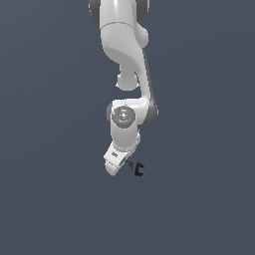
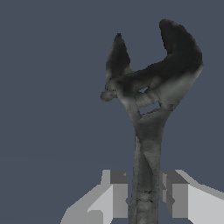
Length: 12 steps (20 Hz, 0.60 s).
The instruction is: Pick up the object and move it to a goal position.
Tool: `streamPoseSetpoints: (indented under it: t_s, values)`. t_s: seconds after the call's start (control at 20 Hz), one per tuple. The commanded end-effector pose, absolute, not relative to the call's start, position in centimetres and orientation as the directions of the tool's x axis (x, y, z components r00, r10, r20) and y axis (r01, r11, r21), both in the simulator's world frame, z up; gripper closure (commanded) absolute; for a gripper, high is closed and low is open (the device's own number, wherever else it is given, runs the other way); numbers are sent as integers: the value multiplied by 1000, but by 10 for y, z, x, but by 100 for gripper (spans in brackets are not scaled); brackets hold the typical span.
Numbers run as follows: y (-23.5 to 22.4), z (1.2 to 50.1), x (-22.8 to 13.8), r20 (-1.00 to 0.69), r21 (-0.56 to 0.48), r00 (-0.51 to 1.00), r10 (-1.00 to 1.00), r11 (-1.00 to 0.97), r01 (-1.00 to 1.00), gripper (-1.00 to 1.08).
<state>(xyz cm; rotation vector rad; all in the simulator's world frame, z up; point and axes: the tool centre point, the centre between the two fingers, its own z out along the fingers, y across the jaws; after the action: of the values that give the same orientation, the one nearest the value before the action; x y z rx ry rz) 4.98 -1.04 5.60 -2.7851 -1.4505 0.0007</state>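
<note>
- White arm (image 1: 125,74): hanging down from the top of the exterior view, bending at a grey-faced joint and tilting its wrist toward that view's lower left.
- White gripper (image 2: 146,199): clenching on the wrench shaft; in the wrist view the two grey pads (image 2: 119,194) are sitting on either side of the shaft, just beside or touching it. The grasp is looking centred, so I judge the carry can go on without a regrip.
- Wrench (image 2: 148,131): held in the gripper, its long axis running straight out from between the fingers, head pointing away from the palm. In the exterior view it is sticking out toward that view's lower right, clear of any surface.
- Wrench finish: slender mottled grey shaft widening into a black forked head, the two prongs opening away from the gripper.
- Goal: no marker is showing in either view.
</note>
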Motion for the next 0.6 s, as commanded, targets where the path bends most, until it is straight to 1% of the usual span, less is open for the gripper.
streamPoseSetpoints:
  t_s: [0.0, 0.55]
  values:
    - [-25, 77, 50, 1, 0, 574, 819, -574, 819, 108]
    - [-99, 191, 50, 2, -1, 574, 819, -574, 819, 108]
